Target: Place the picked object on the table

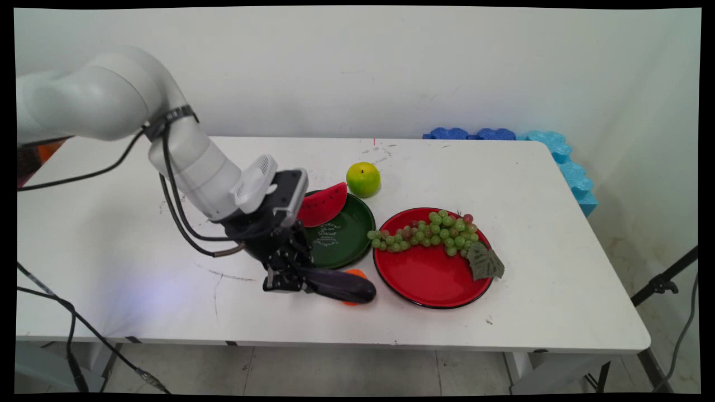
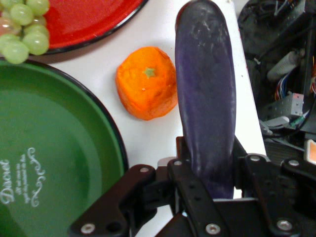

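Purple eggplant [image 2: 205, 98] clamped by one end in the closed gripper [image 1: 287, 277], near the table's [image 1: 111, 251] front edge; cantilevered, it may droop onto the orange [image 2: 146, 83].

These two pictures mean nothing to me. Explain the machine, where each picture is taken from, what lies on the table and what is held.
The machine is a white robot arm ending in a black two-fingered hand. The wide picture comes from a fixed camera above the table's near side; the close one comes from a camera on the hand itself. The hand is shut on a dark purple eggplant, low over the table. Just beyond it lies an orange. Nearby, a green plate carries a watermelon slice, a red plate holds green grapes, and a green apple sits behind them.
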Controlling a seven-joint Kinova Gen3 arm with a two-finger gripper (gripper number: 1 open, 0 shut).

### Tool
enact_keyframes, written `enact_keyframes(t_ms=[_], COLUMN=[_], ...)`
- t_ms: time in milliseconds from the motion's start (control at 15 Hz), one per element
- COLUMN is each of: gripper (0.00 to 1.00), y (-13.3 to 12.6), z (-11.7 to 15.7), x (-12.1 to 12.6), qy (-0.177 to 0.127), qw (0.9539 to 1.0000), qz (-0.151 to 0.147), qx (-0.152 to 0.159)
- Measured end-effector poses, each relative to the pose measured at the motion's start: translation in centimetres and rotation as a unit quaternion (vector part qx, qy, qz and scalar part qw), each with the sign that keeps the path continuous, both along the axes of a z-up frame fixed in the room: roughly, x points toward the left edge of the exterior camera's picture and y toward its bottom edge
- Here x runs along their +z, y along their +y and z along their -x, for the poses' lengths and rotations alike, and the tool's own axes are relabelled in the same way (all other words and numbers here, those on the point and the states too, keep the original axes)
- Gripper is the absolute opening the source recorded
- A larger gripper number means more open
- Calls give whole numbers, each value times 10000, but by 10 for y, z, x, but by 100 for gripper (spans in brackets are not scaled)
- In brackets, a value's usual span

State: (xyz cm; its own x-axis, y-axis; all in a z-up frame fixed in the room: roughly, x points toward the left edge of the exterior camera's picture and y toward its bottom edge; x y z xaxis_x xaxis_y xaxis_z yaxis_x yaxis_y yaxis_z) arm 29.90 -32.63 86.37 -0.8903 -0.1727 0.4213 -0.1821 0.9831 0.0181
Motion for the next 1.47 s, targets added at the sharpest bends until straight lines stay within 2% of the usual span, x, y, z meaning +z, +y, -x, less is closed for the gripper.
enact_keyframes(t_ms=[267, 533, 1067, 1133, 1467], gripper=[0, 0, 0, 100, 100], y=[-1, -3, -8, -8, -9], z=[4, 8, 13, 13, 14], x=[-18, -30, -47, -48, -51], qy=[-42, -52, -78, -78, -94], qw=[9995, 9987, 9979, 9979, 9979], qz=[-67, -122, -204, -209, -218], qx=[-306, -484, -605, -603, -601])
